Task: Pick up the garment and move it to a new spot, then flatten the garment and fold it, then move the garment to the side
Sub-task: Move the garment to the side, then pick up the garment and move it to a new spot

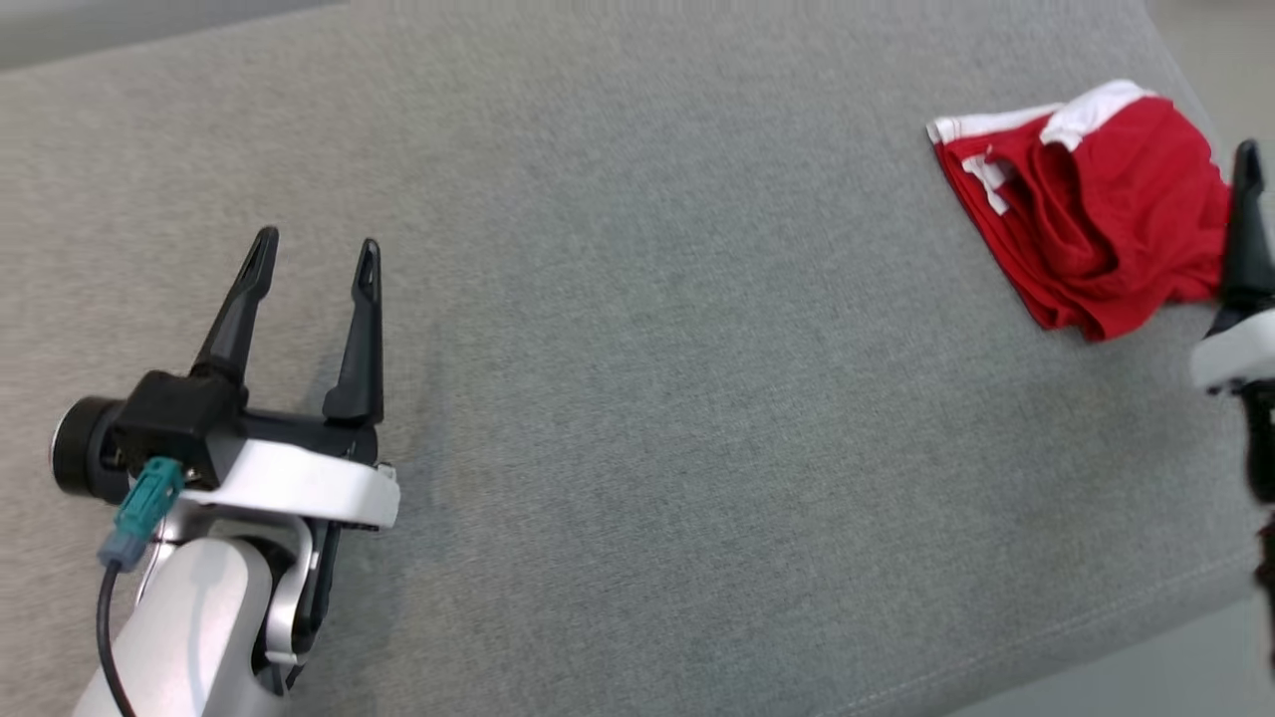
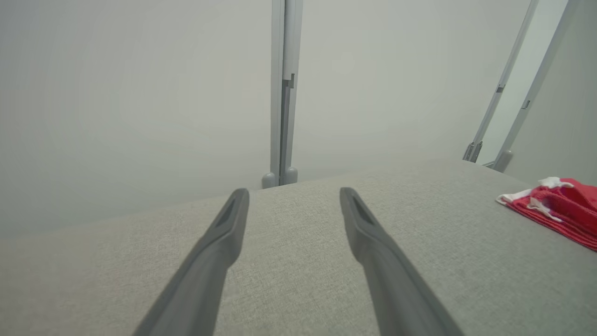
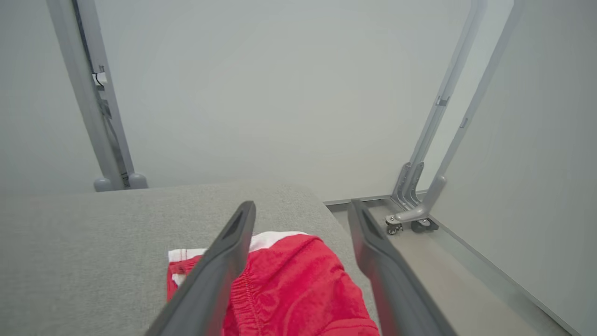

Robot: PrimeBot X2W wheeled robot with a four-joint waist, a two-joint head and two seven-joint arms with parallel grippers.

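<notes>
Garment (image 1: 1091, 209): located at 2 o'clock.
Right gripper (image 3: 301, 210): nearer, just beside it, spread, nothing pinched.
Left gripper (image 1: 317, 249): spread, well apart.

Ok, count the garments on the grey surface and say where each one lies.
1. The red garment lies near the far right corner of the grey surface, right in front of the open right claw. Another could sit beyond the frame edges.

Red garment (image 1: 1106, 229) lies on grey padded surface (image 1: 647, 349).
</notes>
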